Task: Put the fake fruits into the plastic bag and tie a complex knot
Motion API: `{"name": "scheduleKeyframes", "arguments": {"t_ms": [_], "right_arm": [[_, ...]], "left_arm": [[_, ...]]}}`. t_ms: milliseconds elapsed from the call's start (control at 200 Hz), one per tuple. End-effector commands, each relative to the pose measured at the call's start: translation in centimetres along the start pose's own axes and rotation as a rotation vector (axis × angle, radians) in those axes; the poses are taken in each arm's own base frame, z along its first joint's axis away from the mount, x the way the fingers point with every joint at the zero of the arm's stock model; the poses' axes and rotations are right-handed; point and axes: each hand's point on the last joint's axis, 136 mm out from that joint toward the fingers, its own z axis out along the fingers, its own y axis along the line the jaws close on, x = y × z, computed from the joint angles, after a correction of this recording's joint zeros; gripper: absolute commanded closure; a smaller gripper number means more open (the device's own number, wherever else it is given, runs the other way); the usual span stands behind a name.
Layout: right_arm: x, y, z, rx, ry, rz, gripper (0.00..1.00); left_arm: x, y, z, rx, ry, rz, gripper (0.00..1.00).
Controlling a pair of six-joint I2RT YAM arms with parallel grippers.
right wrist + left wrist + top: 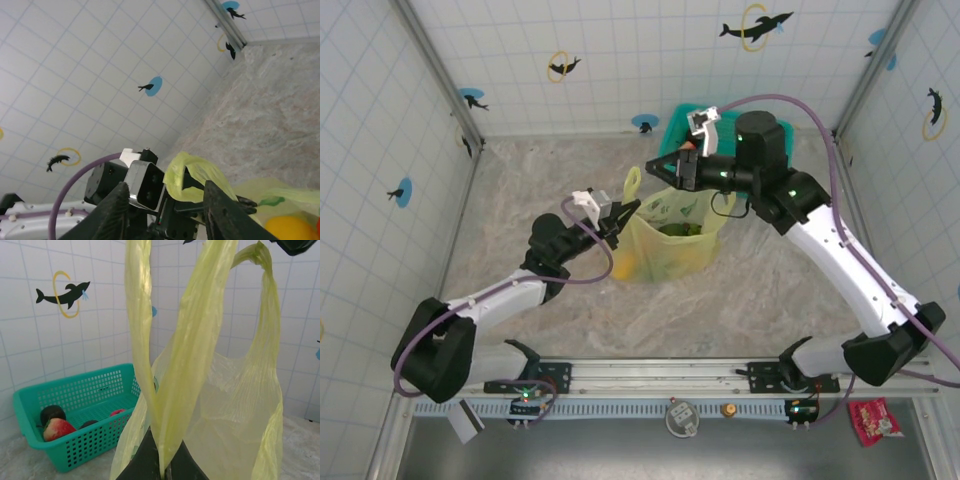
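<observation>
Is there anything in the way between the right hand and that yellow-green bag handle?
Nothing visible does. The open right hand faces the handle loop of the plastic bag directly; the left hand pinches that handle.

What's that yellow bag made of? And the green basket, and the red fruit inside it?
Bag: thin plastic film, it seems. It is see-through, crinkly and a little shiny.
Basket: looks like hard moulded plastic, teal, with walls full of small square holes.
Red fruit: probably plastic, smooth with a slight shine, but it is too small to be sure.
</observation>
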Motion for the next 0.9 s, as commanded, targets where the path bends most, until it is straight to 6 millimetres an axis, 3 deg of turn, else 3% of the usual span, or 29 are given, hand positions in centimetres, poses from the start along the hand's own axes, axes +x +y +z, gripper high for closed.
{"name": "scheduleKeyframes", "arguments": {"t_ms": [0,210,510,570,681,771,896], "right_arm": [[-0.1,0.8,1.2,0.032,0.021,-0.065,0.49],[0.3,-0.9,3.3,0.086,0.051,-0.037,0.52],[1.1,-2.5,3.6,0.132,0.062,-0.031,0.61],[1.3,-2.6,3.6,0.128,0.068,-0.031,0.68],[1.4,-3.0,3.3,0.145,0.067,-0.036,1.00],[1.1,-4.3,2.4,0.175,0.048,-0.027,1.00],[0.3,-7.4,0.3,0.228,-0.023,0.025,1.00]], "left_arm": [[-0.7,-0.6,0.1,0.014,-0.009,0.022,1.00],[-0.8,-0.8,0.2,0.018,-0.004,0.031,1.00],[-0.9,-0.9,-0.1,0.014,0.002,0.042,1.00],[-0.9,-0.9,-0.1,0.014,0.004,0.042,1.00],[-0.8,-0.7,-0.1,0.003,0.013,0.047,1.00],[-0.4,-0.8,-0.4,0.000,0.030,0.061,1.00],[0.0,-1.0,-0.9,-0.006,0.046,0.074,1.00]]}}
